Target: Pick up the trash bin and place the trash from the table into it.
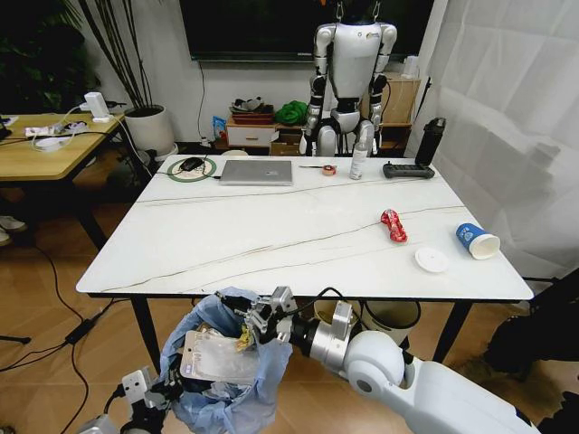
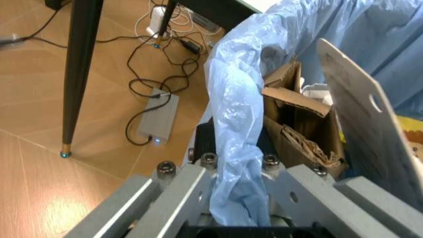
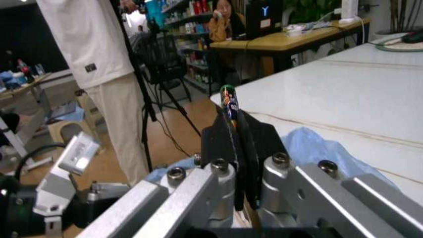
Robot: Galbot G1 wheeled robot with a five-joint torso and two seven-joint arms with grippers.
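The trash bin [image 1: 226,380], lined with a crinkly light-blue bag, is held below the near edge of the table [image 1: 271,244], in front of the robot. The left gripper [image 2: 239,198] is pinched on the bag's rim, the blue plastic bunched between its two fingers. Torn brown cardboard [image 2: 297,124] and a flat clear plastic package [image 1: 217,357] are seen inside the bin.

The right gripper [image 1: 261,318] is poised over the bin's far rim, just under the table edge; its fingers are pressed together on a thin wrapper [image 3: 229,101] with a dark, printed end that sticks up between them.

Trash is left on the white marble top, toward the right side: a red wrapper [image 1: 393,226], a white lid [image 1: 431,260] and a blue-and-white paper cup [image 1: 477,240] lying on its side. These three are well apart from the bin.

At the far edge of the table are found a silver laptop [image 1: 257,172], a black mouse [image 1: 191,164] on a round green-rimmed mat, a clear spray bottle [image 1: 359,161] and a black remote [image 1: 408,170]. A humanoid robot [image 1: 351,72] stands behind the table. The black table leg [image 2: 80,74] and cables on the wooden floor lie beside the bin.
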